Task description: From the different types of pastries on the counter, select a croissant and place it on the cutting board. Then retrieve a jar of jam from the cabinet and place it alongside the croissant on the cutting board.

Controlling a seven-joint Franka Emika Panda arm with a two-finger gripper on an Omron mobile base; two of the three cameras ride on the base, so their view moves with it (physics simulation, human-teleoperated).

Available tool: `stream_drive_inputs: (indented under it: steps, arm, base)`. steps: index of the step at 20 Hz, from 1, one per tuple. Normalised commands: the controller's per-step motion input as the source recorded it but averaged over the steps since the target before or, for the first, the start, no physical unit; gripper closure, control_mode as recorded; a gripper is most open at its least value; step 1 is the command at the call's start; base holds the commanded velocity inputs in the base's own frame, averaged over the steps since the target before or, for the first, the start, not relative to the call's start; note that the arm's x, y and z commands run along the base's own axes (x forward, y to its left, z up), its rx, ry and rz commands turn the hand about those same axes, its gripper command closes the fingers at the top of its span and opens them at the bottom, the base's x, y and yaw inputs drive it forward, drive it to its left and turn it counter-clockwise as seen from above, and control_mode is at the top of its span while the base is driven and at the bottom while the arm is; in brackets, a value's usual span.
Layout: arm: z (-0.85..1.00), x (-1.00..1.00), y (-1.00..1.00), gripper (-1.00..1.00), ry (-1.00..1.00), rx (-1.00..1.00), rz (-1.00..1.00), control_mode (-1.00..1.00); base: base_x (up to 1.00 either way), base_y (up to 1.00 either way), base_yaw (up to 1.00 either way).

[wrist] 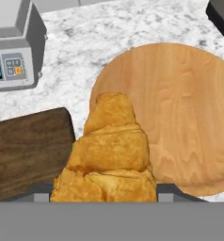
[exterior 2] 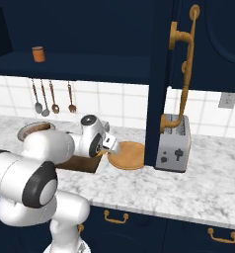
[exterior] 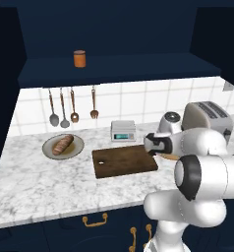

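Note:
The golden-yellow croissant (wrist: 111,150) looms large in the hand view, held in my gripper (exterior 2: 112,147), which is shut on it; the pastry hides the fingertips. It hangs over the gap between the dark brown cutting board (wrist: 24,150) (exterior: 124,161) and a round light wooden plate (wrist: 184,122). On the shelf of the navy cabinet stands the orange-brown jar of jam (exterior: 79,58) (exterior 2: 38,54). Left of the board, the brown loaf-like pastry (exterior: 63,144) lies on a grey plate (exterior: 49,150) on the marbled counter (exterior: 35,182).
A small kitchen scale (exterior: 123,131) (wrist: 10,52) stands behind the board. A silver toaster (exterior: 207,115) (exterior 2: 174,143) is at the right. An open navy cabinet door (exterior 2: 161,74) with a gold handle hangs above the toaster. Spoons (exterior: 72,106) hang on the tiled wall.

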Motion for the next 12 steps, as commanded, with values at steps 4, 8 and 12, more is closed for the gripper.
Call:
stream_drive_inputs:
  steps: [4, 8, 12]
  arm:
    - [0.00, -0.03, 0.63, 1.00, 0.00, 0.00, 0.03, -1.00]
    - [-0.02, 0.00, 0.51, 1.00, 0.00, 0.00, 0.03, -1.00]
    - [-0.07, 0.00, 0.36, 1.00, 0.00, 0.00, 0.04, -1.00]
  base:
    - [0.00, 0.00, 0.00]
    - [0.00, 0.00, 0.00]
    - [0.00, 0.00, 0.00]
